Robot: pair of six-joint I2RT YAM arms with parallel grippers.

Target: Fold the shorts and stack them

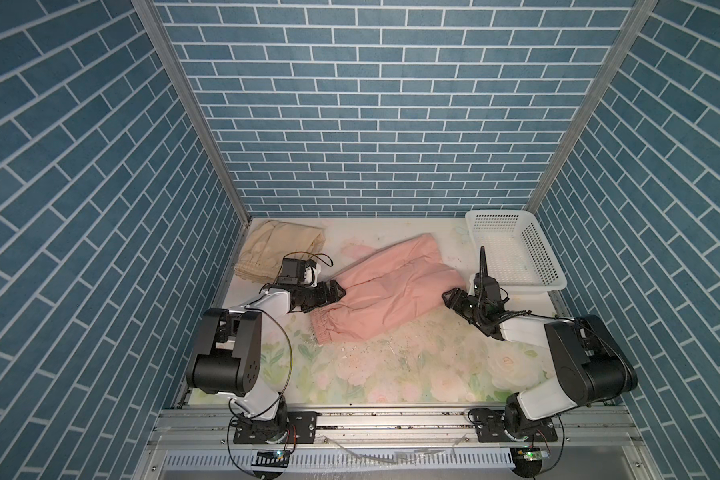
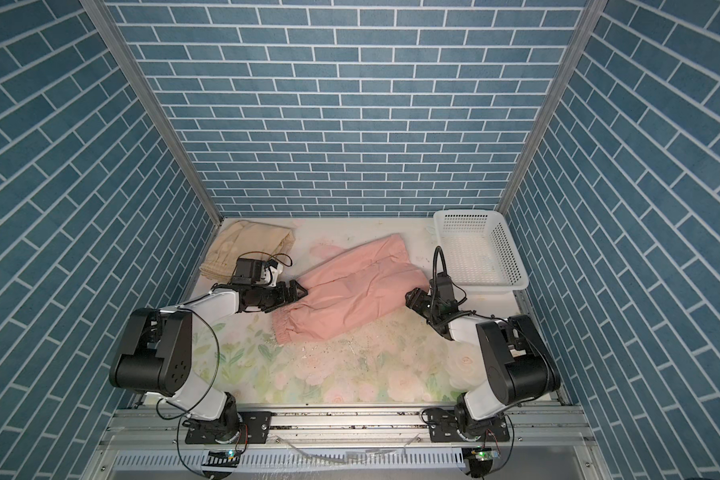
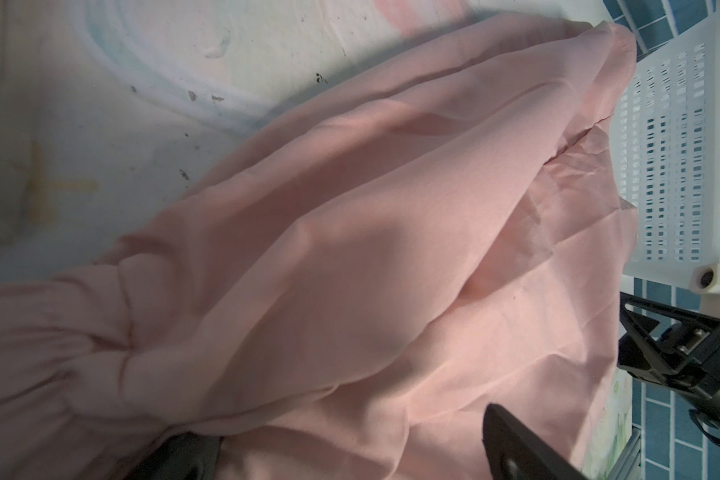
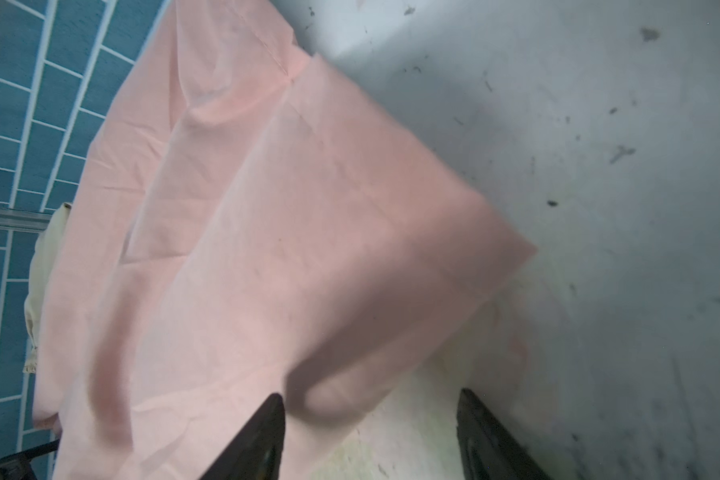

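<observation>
The salmon pink shorts (image 1: 385, 291) (image 2: 350, 291) lie spread out and rumpled mid-table, with the gathered waist toward the front left and the legs toward the back right. The beige shorts (image 1: 279, 249) (image 2: 242, 249) rest folded in the back left corner. My left gripper (image 1: 336, 291) (image 3: 350, 449) is open at the waist end, and pink cloth lies loose between its jaws. My right gripper (image 1: 454, 297) (image 4: 371, 432) is open at the near leg's hem corner. One of its fingers (image 4: 262, 436) sits at the pink cloth's edge, and bare table shows between the jaws.
A white perforated basket (image 1: 491, 216) (image 2: 462, 216) (image 3: 674, 145) stands at the back right, just behind my right gripper. The floral tabletop (image 1: 391, 370) is worn and speckled toward the front. Blue brick walls close in the sides and back.
</observation>
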